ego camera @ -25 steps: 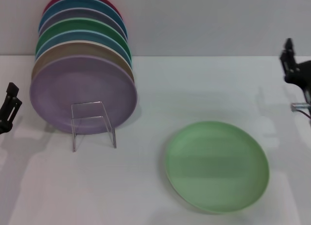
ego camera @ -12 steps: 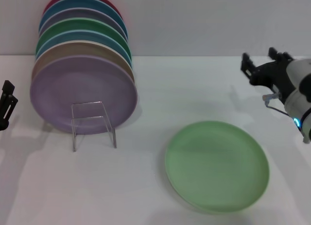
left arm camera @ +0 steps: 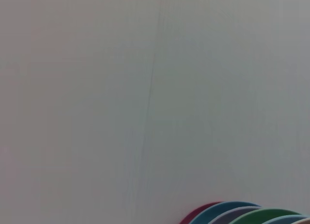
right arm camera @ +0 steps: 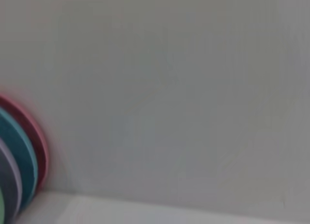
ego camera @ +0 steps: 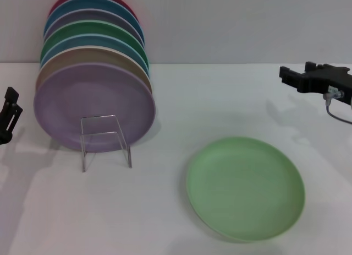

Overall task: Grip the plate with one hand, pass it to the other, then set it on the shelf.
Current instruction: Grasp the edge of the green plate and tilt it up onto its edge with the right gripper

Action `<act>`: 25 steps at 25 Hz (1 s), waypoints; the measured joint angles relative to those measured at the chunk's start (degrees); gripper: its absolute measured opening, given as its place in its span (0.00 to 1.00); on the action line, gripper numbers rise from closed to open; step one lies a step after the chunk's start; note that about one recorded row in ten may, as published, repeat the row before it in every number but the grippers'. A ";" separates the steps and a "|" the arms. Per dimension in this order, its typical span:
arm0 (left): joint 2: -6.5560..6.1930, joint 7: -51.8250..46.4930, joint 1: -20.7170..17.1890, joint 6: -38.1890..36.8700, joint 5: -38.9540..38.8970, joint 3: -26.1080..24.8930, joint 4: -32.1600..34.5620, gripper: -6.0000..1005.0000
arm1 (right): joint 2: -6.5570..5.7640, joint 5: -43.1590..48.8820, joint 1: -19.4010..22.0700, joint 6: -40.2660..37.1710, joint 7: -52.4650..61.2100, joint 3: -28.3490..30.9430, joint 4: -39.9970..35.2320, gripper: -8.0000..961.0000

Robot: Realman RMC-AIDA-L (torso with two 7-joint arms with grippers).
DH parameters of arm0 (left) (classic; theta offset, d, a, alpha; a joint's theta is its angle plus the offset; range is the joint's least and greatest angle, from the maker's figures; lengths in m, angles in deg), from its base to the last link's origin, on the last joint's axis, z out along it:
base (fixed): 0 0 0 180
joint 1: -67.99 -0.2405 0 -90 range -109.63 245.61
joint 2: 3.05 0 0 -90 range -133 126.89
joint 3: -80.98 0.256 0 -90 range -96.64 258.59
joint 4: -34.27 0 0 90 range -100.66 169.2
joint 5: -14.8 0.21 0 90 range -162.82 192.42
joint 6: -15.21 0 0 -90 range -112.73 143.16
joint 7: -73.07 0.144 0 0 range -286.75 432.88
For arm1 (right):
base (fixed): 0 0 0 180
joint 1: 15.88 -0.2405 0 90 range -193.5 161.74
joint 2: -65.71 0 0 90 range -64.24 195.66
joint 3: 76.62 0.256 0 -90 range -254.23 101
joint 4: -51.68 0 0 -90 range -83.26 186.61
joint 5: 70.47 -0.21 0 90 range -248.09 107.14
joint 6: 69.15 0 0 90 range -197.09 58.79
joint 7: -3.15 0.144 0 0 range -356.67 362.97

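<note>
The pale green plate [ego camera: 245, 188] lies flat on the white table, at the front right. The metal wire shelf [ego camera: 105, 139] stands at the left with a row of plates leaning in it. My right gripper [ego camera: 297, 71] is open and empty. It hovers level above the table, behind and to the right of the green plate and well apart from it. My left gripper [ego camera: 10, 113] sits at the far left edge, beside the shelf, holding nothing. Neither wrist view shows the green plate.
Several plates lean in the shelf, a lilac plate [ego camera: 93, 106] in front, then tan, blue, dark green and red ones. Their rims show in the left wrist view [left arm camera: 242, 213] and the right wrist view [right arm camera: 24, 156]. A grey wall [ego camera: 231, 23] stands behind the table.
My right gripper has come in from the right edge and turned level, pointing left behind the green plate. My left gripper has hardly moved. The plate has not moved.
</note>
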 joint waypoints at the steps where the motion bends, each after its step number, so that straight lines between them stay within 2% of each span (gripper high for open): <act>1: 0.00 0.00 0.05 0.00 0.00 0.00 0.00 0.81 | 0.00 2.76 -1.06 2.71 1.83 1.13 0.35 0.66; 3: 0.00 0.01 0.15 0.00 0.00 -0.05 0.00 0.81 | -0.04 8.78 -3.65 10.75 5.38 3.38 2.18 0.66; 4: 0.01 0.02 0.27 0.00 0.00 -0.18 0.00 0.81 | -0.04 8.78 -3.65 10.75 5.38 3.38 2.18 0.66; 6: 0.00 0.03 0.36 -0.01 0.00 -0.34 0.00 0.81 | -0.07 12.07 -5.31 16.80 7.66 5.15 4.00 0.66; 8: 0.00 0.04 0.43 -0.03 0.00 -0.50 -0.02 0.81 | -0.21 15.67 -7.89 26.49 11.04 7.49 6.06 0.66; 10: 0.00 0.05 0.43 -0.14 0.00 -0.50 -0.09 0.81 | -0.29 16.69 -8.95 29.49 12.28 8.48 6.55 0.66; 13: 0.01 0.05 0.23 -0.64 0.00 -0.52 -0.66 0.81 | -0.26 18.88 -12.73 41.12 15.31 13.50 6.71 0.66; 14: 0.01 0.05 0.23 -0.64 0.00 -0.52 -0.66 0.81 | -0.26 18.88 -12.73 41.12 15.31 13.50 6.71 0.66; 18: 0.11 0.05 0.17 -1.46 0.00 -0.53 -0.77 0.81 | -0.75 20.59 -15.89 51.21 18.57 17.11 5.73 0.66; 25: 0.18 0.05 0.33 -2.83 0.00 -0.53 -0.79 0.81 | -1.10 23.76 -18.64 56.33 20.47 18.66 2.04 0.63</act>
